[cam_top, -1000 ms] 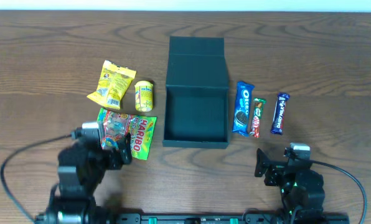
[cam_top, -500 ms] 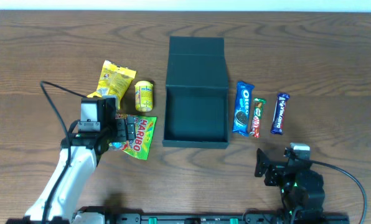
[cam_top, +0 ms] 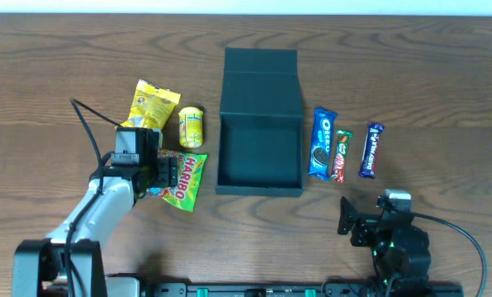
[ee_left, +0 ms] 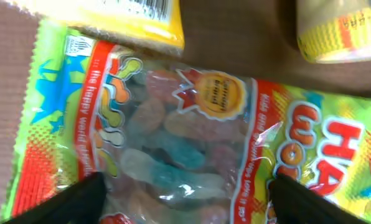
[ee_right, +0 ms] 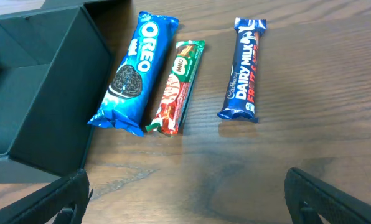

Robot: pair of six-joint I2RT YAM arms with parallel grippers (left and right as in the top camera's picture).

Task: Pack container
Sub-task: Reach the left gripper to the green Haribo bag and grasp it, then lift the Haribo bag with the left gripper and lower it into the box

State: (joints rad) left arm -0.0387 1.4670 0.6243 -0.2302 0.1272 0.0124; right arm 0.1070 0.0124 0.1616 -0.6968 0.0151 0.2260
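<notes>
Container (cam_top: 259, 153): dark teal box in the centre of the overhead frame, on the wooden table (cam_top: 444, 74); open side up, nothing inside.
Lid (cam_top: 260, 69): flap thrown back flat toward the top of the frame, hinge on the upper edge of the box.
Long axis: box plus lid runs top to bottom of the frame; the lid end points up.
Left gripper (cam_top: 165, 175): left of the container, over the Haribo bag (cam_top: 186, 177); fingers spread wide over the bag in the wrist view. Contact with the bag can't be made out, possibly just above it.
Right gripper (cam_top: 351, 221): lower right of the frame, well apart from the snacks; fingers apart, nothing between them.
Left cluster: yellow snack bag (cam_top: 149, 109) at upper left, small yellow tub (cam_top: 191, 127) just beside it, Haribo bag below both.
Right row: Oreo pack (cam_top: 322, 143) nearest the container, then Milo bar (cam_top: 342, 155), then Dairy Milk bar (cam_top: 371, 150); all lying lengthwise top to bottom, slightly tilted.
</notes>
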